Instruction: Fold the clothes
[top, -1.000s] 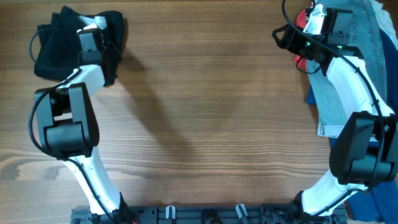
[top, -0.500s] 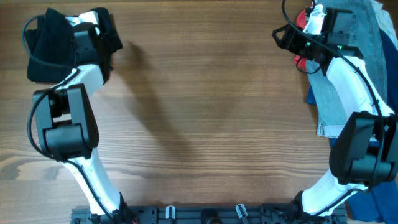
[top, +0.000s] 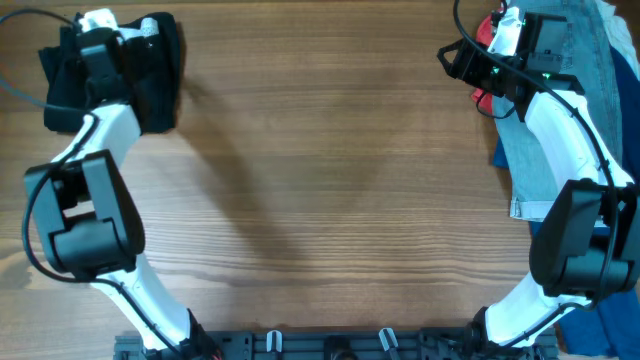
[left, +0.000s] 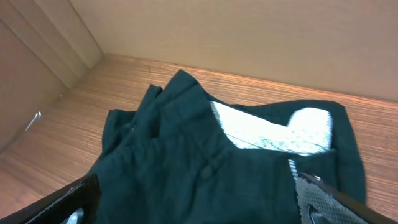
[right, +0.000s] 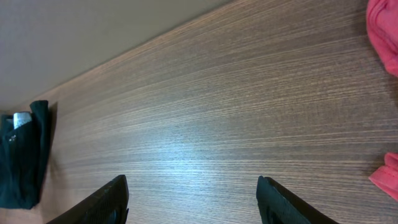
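Overhead: the clothes lie bunched at the table's far-left corner, under the left gripper. The right gripper hangs near the far-right corner.

Left wrist: its jaws are spread, gripping nothing.

Right wrist: jaws parted and empty.

The bundle looks just set down, so next the left gripper should lift clear without snagging it. A second ago it was clenched, with the bundle slightly further right.

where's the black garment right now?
Overhead view: black garment sits bunched at the table's far-left corner, below the open left pincer, opposite the denim and red cloth on the right.
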